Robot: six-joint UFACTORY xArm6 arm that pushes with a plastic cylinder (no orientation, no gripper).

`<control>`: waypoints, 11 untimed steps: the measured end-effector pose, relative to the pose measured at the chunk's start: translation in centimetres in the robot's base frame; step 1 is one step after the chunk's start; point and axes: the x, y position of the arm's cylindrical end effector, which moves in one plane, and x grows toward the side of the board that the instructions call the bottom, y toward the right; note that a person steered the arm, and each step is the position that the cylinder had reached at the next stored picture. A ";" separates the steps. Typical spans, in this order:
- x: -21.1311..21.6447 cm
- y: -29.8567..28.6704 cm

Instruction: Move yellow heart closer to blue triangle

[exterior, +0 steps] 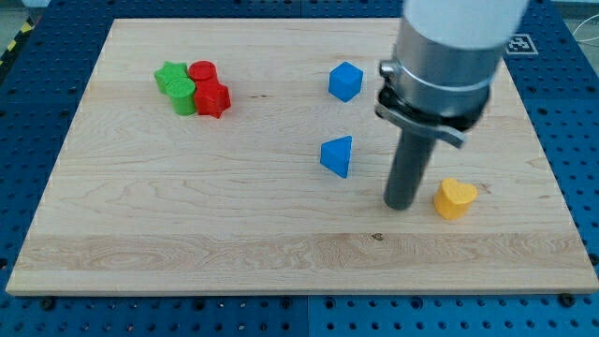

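The yellow heart lies on the right part of the wooden board, in its near half, with bare wood between it and both the right edge and the near edge. My tip rests on the board just left of the heart, close beside it; whether the two touch cannot be told. It is a plain rod with nothing to spread or pinch, and it holds nothing.

The blue triangle sits left of the tip and a little farther back, near the board's middle. So the tip stands between heart and triangle, and the stretch of wood from tip to triangle is bare.

A blue cube lies farther back, almost straight behind the triangle and apart from it.

Well off to the far left is a tight cluster: a green block and a second green block touching a red cylinder and a red block. Open wood runs along the whole near side of the board and across the middle-left.

The arm's thick grey body hangs above the far right of the board and hides the wood beneath it.
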 end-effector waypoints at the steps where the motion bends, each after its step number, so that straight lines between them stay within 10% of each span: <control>1: 3.1 2.1; 11: -1.3 9.5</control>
